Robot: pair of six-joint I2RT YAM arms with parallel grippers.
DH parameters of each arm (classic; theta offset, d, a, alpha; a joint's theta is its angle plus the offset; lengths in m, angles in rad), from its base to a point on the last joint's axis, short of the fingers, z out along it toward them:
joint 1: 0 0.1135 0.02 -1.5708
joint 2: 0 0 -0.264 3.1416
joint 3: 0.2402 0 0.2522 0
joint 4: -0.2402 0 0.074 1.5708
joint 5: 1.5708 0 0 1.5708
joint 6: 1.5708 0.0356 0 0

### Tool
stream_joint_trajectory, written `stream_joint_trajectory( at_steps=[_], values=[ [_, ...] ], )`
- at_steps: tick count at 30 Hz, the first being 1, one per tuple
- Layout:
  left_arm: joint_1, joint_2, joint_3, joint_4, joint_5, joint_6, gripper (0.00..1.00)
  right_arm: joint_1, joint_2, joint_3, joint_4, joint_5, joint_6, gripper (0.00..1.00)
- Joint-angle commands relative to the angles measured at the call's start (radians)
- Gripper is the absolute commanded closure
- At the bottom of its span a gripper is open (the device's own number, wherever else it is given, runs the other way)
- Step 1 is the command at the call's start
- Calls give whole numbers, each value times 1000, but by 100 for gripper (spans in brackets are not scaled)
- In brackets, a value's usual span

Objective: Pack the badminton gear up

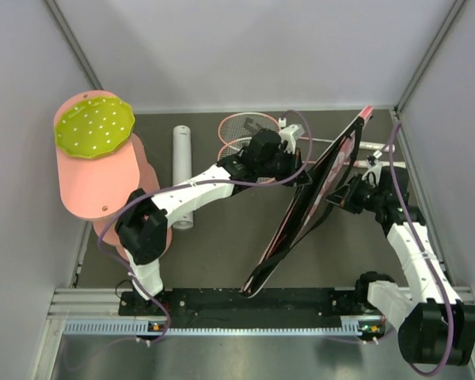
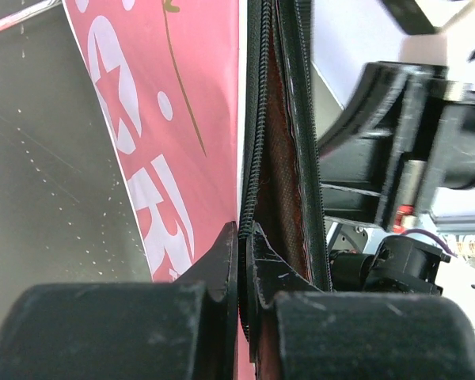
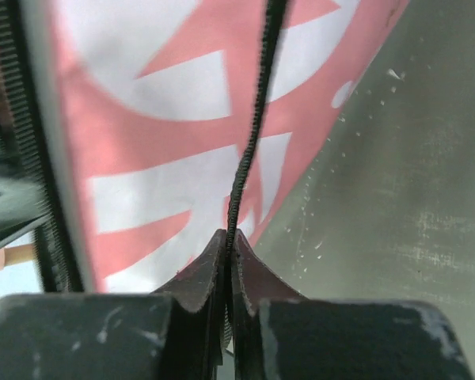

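On a zipper edge and the strap of the bag point(image 1: 298, 215), left and right jaws pinch tight.

Bag point(image 1: 317, 190) stands on edge, diagonal across mid-table, walling the right side off from centre. Left arm point(image 1: 194, 190) spans in front of rackets point(image 1: 245, 131) at back. Cylinder point(image 1: 103, 174) blocks left edge, tube point(image 1: 181, 166) near it. Bare table point(image 1: 222, 253) near-centre, between left arm and bag: passable.
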Motion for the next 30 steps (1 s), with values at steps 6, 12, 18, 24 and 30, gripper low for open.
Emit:
stream_joint_trajectory(
  at_steps=[6,12,18,24,30],
  values=[
    [26,73,7,166,137,-77,100,44,-101,256,-25,-77,91,100],
    [22,126,-45,285,249,-194,100,156,31,366,4,-62,124,100],
    [20,138,-100,385,303,-271,100,267,198,548,-121,20,20,84],
    [29,155,-154,549,370,-396,100,298,320,702,-341,131,-117,56],
    [48,159,-205,686,415,-505,99,298,315,765,-511,266,-213,32]
  ],
)
